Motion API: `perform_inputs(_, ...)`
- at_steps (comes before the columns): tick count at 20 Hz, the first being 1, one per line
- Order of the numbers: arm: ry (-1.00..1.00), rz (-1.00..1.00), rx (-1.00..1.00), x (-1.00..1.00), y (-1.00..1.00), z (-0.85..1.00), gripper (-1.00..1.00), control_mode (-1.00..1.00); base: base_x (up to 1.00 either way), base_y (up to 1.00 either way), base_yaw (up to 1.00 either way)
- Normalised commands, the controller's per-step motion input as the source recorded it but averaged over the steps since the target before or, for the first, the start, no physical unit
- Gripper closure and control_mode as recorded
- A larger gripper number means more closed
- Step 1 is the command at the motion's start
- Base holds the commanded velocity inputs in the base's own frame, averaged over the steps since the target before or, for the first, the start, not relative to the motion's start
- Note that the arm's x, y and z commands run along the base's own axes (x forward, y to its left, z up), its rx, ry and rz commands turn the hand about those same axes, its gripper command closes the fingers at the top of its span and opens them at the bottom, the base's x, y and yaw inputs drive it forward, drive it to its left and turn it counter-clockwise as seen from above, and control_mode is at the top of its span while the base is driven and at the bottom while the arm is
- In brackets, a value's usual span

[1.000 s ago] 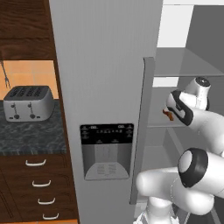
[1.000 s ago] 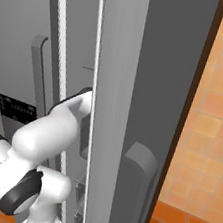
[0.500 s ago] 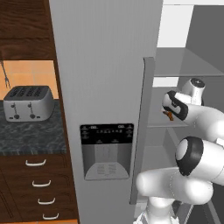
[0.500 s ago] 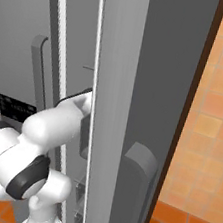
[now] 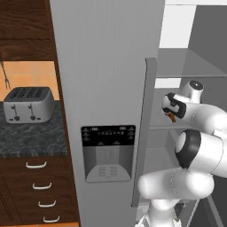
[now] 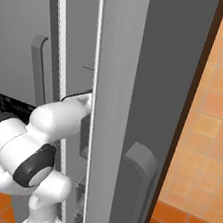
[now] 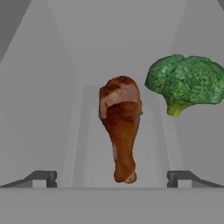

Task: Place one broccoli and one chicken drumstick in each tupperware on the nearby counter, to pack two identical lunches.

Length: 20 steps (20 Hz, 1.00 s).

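In the hand view, a glossy brown chicken drumstick [image 7: 120, 127] lies on a pale fridge shelf straight ahead, thin end toward me. A bumpy green broccoli [image 7: 186, 81] sits to its right and a little farther back. My gripper [image 7: 112, 177] is open, its fingertips [image 7: 43, 177] spread wide on either side of the drumstick's thin end without touching it. In the left base view my arm reaches into the open fridge, and a bit of the orange drumstick [image 5: 171, 118] shows by the hand. The tupperware is out of view.
The grey fridge door [image 5: 106, 88] with its dispenser panel [image 5: 107, 153] stands left of the arm. Farther left, a silver toaster [image 5: 29, 104] rests on the dark speckled counter [image 5: 26, 137] above brown drawers. Fridge walls close in on both sides of the hand.
The hand has pushed a little deeper into the fridge, to the left in the left base view, and the elbow has risen. The gripper has stayed open.
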Motion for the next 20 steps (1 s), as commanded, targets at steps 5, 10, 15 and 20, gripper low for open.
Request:
perform_inputs(5, 0.0, 0.0, -0.02, 0.19, -0.03, -0.12, -1.0, -1.0, 0.0, 0.0, 0.0)
perform_inputs(10, -0.02, 0.0, -0.01, 0.18, -0.04, -0.01, -1.0, -1.0, 0.0, 0.0, 0.0)
perform_inputs(15, -0.05, 0.0, 0.0, 0.04, -0.1, 0.0, -1.0, -1.0, 0.0, 0.0, 0.0)
perform_inputs(20, -0.06, 0.0, 0.0, 0.02, -0.13, 0.0, -1.0, -1.0, 0.0, 0.0, 0.0)
